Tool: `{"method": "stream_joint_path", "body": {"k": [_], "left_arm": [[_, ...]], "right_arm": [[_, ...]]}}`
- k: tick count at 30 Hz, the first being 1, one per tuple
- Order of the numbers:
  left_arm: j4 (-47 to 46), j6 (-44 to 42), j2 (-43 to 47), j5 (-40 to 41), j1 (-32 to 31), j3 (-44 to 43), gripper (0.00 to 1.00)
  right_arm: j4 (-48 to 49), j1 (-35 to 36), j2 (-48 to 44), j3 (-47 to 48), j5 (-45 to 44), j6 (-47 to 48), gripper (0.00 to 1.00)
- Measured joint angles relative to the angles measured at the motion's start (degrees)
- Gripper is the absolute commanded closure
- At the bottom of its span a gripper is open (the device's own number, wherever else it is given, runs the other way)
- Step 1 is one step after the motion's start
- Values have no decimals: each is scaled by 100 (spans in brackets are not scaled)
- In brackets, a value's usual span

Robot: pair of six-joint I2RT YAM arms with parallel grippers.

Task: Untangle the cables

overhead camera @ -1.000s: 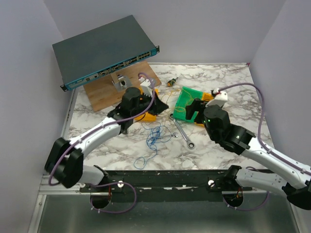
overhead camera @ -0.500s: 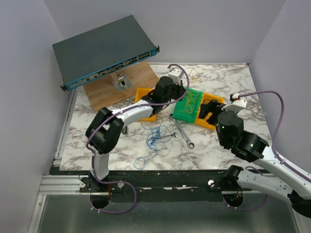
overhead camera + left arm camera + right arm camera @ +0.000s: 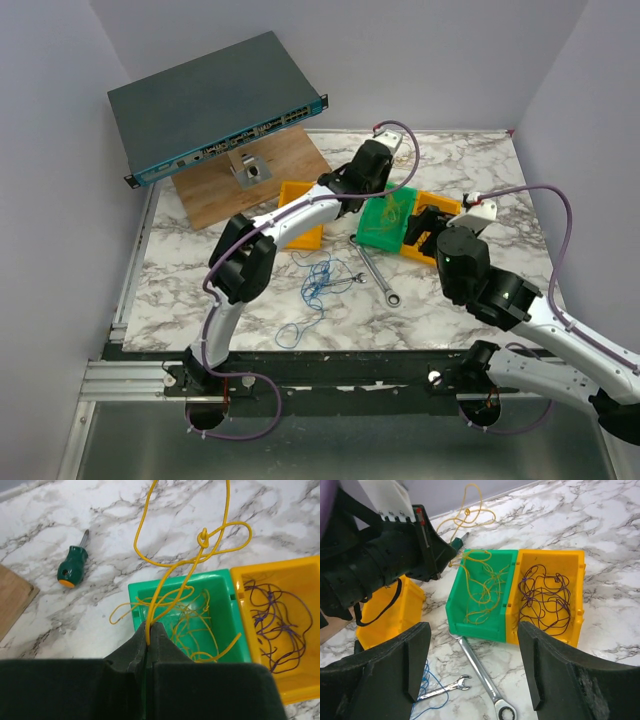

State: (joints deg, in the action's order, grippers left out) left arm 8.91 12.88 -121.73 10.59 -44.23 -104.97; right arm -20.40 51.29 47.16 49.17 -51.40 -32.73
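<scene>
1. Where the left arm (image 3: 300, 212) reaches out across the white marble-patterned desk (image 3: 200, 265), its jaws are closed on a thin yellow wire (image 3: 202, 537) — the left wrist view shows the strand pinched right at their tips.
2. From that pinch the wire runs out in loose loops with a small knot in it. It passes over a green plastic bin (image 3: 475, 627) and the desk just beyond.
3. Inside the green bin lies a loose heap of more thin yellow wires (image 3: 480, 592). Whether the held strand joins that heap I cannot tell.
4. A yellow plastic bin (image 3: 542, 632) stands against the green bin's side and holds a snarl of dark purple wires (image 3: 545, 597).
5. The right arm (image 3: 500, 295) hovers nearer the front of the desk, its jaws spread wide and holding nothing — both bins show between them in the right wrist view.
6. A tangle of thin blue wire (image 3: 315, 285) lies on the bare desk, well apart from both pairs of jaws and in front of a second yellow bin (image 3: 380, 630).
7. A long silver ratchet wrench (image 3: 375, 268) lies in front of the green bin, beside the blue tangle. A smaller silver open-ended wrench (image 3: 445, 686) lies at the tangle's edge.
8. A green-handled screwdriver (image 3: 70, 570) lies on the desk beyond the green bin.
9. At the far left, a dark grey network switch (image 3: 215, 105) sits tilted above a wooden board (image 3: 215, 195).
</scene>
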Motion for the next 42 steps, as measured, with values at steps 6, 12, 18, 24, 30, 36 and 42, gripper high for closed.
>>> {"method": "stream_joint_path", "body": {"k": [6,12,18,24,30,36,42], "left_arm": [[809,-66,-468,92,-46,-208,100],[1130,-61,-647,114,-221,-28,98],[1543,-118,-649,-59,-295,-33,85],[1762,-98,-645,-173,-275,-33,64],[1998,-24,-599,-446,-256,-417,55],[2201,22,-256,-544,-177,-518,50],[2286,94,632,-678,-68,-232,39]], "right_arm": [[22,0,59,-37,2,-17,23],[31,0,76,-37,4,-22,23],[28,-9,203,-37,50,-33,22],[-107,-461,474,-26,466,-295,27],[-238,-866,293,-28,1043,-647,26],[-483,-879,153,-59,1239,-837,26],[-461,-944,35,-634,1641,-1126,27]]}}
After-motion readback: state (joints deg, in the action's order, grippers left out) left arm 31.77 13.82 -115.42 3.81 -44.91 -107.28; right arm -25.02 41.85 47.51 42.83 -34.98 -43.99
